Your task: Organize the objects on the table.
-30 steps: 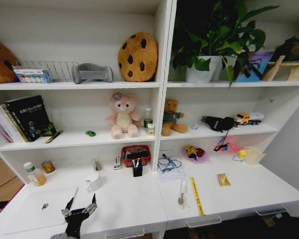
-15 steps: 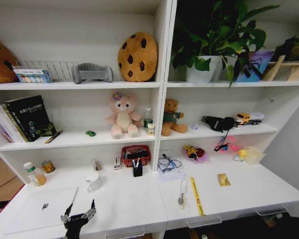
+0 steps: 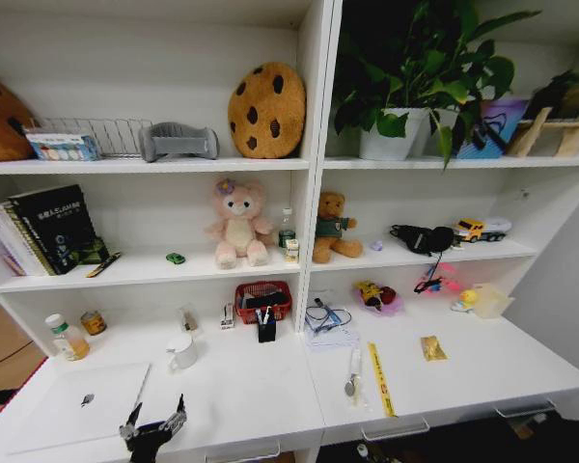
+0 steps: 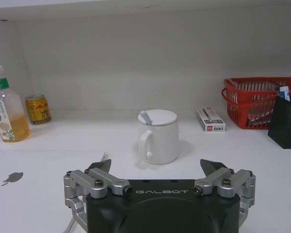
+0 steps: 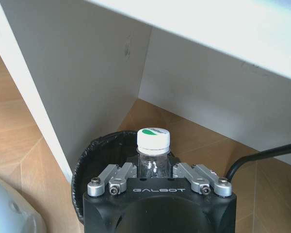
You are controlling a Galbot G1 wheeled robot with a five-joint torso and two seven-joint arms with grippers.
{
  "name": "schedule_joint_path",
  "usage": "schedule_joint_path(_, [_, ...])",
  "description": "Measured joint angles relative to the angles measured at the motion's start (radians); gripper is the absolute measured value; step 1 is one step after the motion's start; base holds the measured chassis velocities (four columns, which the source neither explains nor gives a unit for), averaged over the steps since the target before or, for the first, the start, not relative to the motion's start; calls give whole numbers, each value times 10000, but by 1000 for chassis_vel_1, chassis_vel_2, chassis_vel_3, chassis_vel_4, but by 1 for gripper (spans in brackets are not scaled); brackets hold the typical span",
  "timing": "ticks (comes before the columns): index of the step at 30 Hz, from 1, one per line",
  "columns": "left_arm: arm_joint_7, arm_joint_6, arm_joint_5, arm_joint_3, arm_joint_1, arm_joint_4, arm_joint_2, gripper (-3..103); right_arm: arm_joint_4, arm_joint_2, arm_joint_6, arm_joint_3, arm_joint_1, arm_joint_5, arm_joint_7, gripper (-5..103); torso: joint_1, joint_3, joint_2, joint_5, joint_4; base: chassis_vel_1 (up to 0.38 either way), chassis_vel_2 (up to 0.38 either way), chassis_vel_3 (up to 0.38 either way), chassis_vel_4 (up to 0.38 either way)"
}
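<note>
The long white table (image 3: 261,395) runs under tall white shelving, and its top carries most of the clutter. Largest on it is the slim silver laptop (image 3: 82,405), lying closed and flat at the robot's left end. Behind the laptop, by the back wall, stand a bottle of yellow drink (image 4: 4,111) and a small gold can (image 4: 38,108). A white lidded mug (image 4: 157,136) sits just right of the laptop, straight ahead of the left gripper (image 4: 157,170), with bare tabletop between the two. That gripper hangs low at the table's front edge beside the laptop, its fingers spread apart and holding nothing. Farther back, a red basket (image 3: 262,299) rests against the shelving, a black mesh pen holder (image 3: 266,326) in front of it and a small white box (image 4: 210,119) to its left. On the right half lie a tangle of cable on paper (image 3: 326,323), a yellow strip (image 3: 380,379) beside a white pen-like item (image 3: 353,367), and the small gold foil packet (image 3: 433,348) well apart toward the right. The tiny green toy car (image 3: 176,258) sits on the shelf above, left of a pink plush. The right gripper (image 5: 153,171) is down below the tabletop, over a black-lined bin (image 5: 94,165) on the wood floor, clamped on a clear bottle with a white cap (image 5: 153,155).
</note>
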Motion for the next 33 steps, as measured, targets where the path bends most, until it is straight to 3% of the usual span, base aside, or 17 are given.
schedule_joint_path(12, [-52,116,-161,-125,49,73,149,100,-2198,499,828,-140,1679,-1107,82,27,0,0,0,1,1,0,0,0,0])
schedule_joint_path(31, [-154,222,-363,-157,-133,252,134,100,-3453,872,1581,-19,2320,-2279,611,24,0,0,0,0,0,0,0,0,0])
schedule_joint_path(33, [-163,240,-397,-163,-134,242,157,100,-3363,944,1711,0,2232,-2495,722,34,-1,-1,0,1,1,0,0,0,0])
